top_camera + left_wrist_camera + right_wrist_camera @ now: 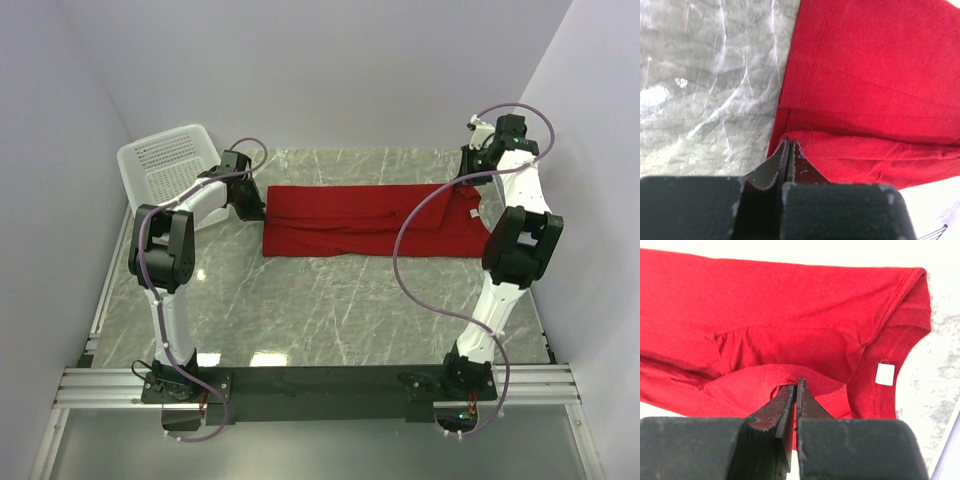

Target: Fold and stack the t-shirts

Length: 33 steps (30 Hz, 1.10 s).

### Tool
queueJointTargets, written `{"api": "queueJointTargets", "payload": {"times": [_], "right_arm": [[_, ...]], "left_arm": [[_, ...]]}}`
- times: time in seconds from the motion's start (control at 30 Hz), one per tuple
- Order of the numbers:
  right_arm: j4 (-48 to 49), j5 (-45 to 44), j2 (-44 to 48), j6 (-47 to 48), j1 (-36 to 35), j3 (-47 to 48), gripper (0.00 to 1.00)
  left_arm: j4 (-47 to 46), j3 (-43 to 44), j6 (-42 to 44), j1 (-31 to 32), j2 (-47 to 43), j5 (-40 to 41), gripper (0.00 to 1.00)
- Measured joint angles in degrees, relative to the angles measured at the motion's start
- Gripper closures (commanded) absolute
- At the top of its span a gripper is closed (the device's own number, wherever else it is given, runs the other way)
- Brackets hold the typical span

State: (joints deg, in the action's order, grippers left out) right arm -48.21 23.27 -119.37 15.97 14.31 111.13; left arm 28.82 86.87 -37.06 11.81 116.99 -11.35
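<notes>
- The red t-shirt [370, 220] lies on the worktop [330, 310], stretched into a long band from left to right across the far half, between the two arms.
- It is folded lengthwise. Its near edge is uneven, with a flap of cloth sagging lower towards the left end.
- The collar end points to the right, and the small white neck label [885, 374] shows inside the neckline in the right wrist view.
- The left hand [789, 143] is at the left end of the t-shirt. Its fingers are pressed together, with a lip of red cloth pinched at their tips.
- The right hand [796, 382] is at the collar end. It too is closed, with a raised ridge of red fabric caught between its fingertips.
- The white mesh basket [165, 165] sits tipped in the far left corner against the left wall, just behind the left arm and apart from the t-shirt. Its perforated inside faces the top camera, and no part of the t-shirt is in it.
- A purple cable [400, 262] loops from the right arm, hanging across the right part of the t-shirt in the top view.
</notes>
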Motion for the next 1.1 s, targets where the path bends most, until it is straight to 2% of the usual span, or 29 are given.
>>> {"api": "queueJointTargets", "payload": {"times": [0.4, 1.1], "right_arm": [[3.8, -5.6, -3.6, -5.3, -2.5, 0.6, 1.00], [10.0, -11.9, -3.8, -13.6, -5.7, 0.6, 1.00]], "left_arm": [[0.5, 0.6, 0.0, 0.0, 1.2, 0.3, 0.99], [0.5, 0.7, 0.0, 0.0, 1.4, 0.6, 0.99]]}}
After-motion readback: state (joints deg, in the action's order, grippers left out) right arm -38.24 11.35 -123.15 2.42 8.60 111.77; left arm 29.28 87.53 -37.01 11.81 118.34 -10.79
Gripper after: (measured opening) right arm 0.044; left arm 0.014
